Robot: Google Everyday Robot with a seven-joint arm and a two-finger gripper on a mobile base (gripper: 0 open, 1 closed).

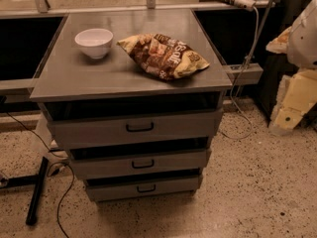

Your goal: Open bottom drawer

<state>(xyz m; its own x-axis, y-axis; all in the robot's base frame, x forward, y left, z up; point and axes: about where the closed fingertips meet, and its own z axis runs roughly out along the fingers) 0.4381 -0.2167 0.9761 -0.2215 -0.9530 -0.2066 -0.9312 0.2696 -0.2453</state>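
Gripper (292, 108) hangs at right, its jaws wide open, well apart from the bottom drawer (114, 191) lowest on the cabinet's near face, which looks stiff metal: hook its small black handle (146, 188).

Gripper (289, 114) well right of bottom drawer (143, 187)

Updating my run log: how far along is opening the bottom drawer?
Done: nothing that shows; the bottom drawer looks pushed in, its black handle untouched. In hand: the claw hangs at the right edge, well clear of the cabinet. Left: reach the handle, grip it, pull the drawer out.
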